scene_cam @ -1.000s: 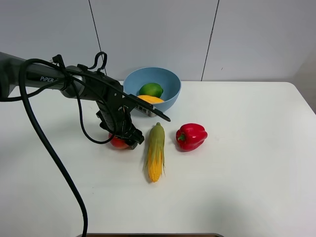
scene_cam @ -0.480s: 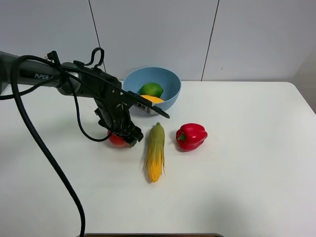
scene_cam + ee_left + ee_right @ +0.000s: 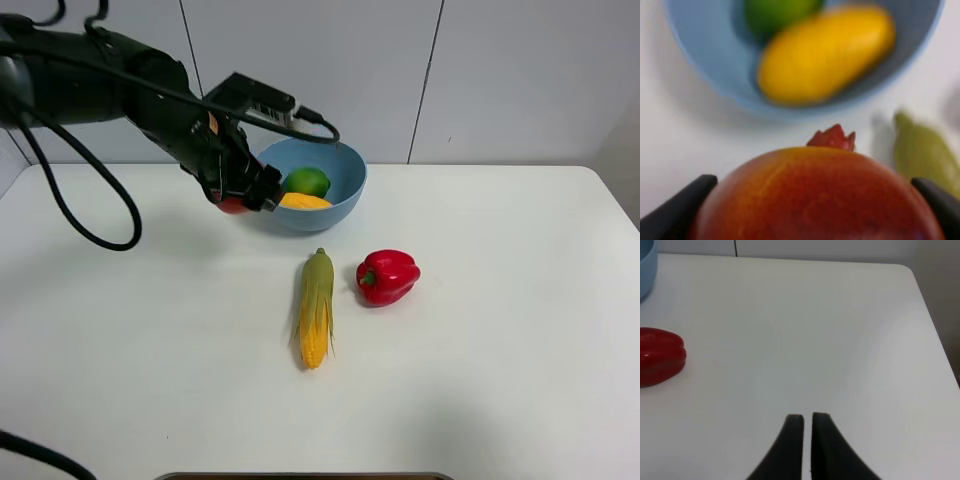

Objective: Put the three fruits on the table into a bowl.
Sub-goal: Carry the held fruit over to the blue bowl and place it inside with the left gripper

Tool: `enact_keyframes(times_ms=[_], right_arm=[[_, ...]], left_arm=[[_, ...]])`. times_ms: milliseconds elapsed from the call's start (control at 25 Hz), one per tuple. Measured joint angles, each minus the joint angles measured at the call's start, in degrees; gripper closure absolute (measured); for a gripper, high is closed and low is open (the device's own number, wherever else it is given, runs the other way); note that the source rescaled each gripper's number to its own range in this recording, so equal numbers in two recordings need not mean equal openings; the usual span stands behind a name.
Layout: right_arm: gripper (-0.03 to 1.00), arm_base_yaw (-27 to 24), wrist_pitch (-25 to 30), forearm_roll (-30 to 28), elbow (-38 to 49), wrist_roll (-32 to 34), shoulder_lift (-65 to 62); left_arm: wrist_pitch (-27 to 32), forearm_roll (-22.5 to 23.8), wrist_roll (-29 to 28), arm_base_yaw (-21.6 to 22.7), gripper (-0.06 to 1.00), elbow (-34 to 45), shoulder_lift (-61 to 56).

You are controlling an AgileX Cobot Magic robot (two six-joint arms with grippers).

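1. White wall panels stand behind a broad white table [image 3: 520, 350], which carries a light blue bowl [image 3: 345, 190] at the back, with a corn cob [image 3: 316, 307] and a red bell pepper [image 3: 387, 276] nearer the front.
2. Two fruits lie inside the bowl: the mango [image 3: 305, 201] and the small green fruit [image 3: 307, 181], touching each other.
3. The third fruit, the red pomegranate [image 3: 815, 197], is clamped in the left pincer [image 3: 240, 197], lifted clear of the table just beside the bowl's rim, on its outer left side.
4. Judged from this, the step in hand is carrying the last fruit over; the task looks nearly complete.
5. The next move calls for passing the pomegranate over the rim, then opening the jaws above the free space beside the mango.
6. The left arm reaches in from the left, pincer angled down toward the bowl.
7. The right pincer [image 3: 807, 422] hangs closed and empty above bare table, well apart from the bowl.
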Motion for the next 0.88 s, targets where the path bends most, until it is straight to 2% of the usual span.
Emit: enact_keyframes(times_ms=[280, 480, 720, 880], right_arm=[[0.97, 0.0, 0.0, 0.0, 0.0, 0.0, 0.0], [0.97, 0.0, 0.0, 0.0, 0.0, 0.0, 0.0], [0.97, 0.0, 0.0, 0.0, 0.0, 0.0, 0.0], [0.97, 0.0, 0.0, 0.0, 0.0, 0.0, 0.0]], left_arm=[[-17.44, 0.0, -0.91, 0.06, 0.94, 0.0, -4.48], [-26.78, 0.0, -1.01, 1.34, 0.94, 0.0, -3.16], [-27.22, 0.08, -0.12, 2.35, 0.94, -5.22, 2.54], [-27.09, 2.03, 0.27, 2.59, 0.94, -10.06, 7.14]])
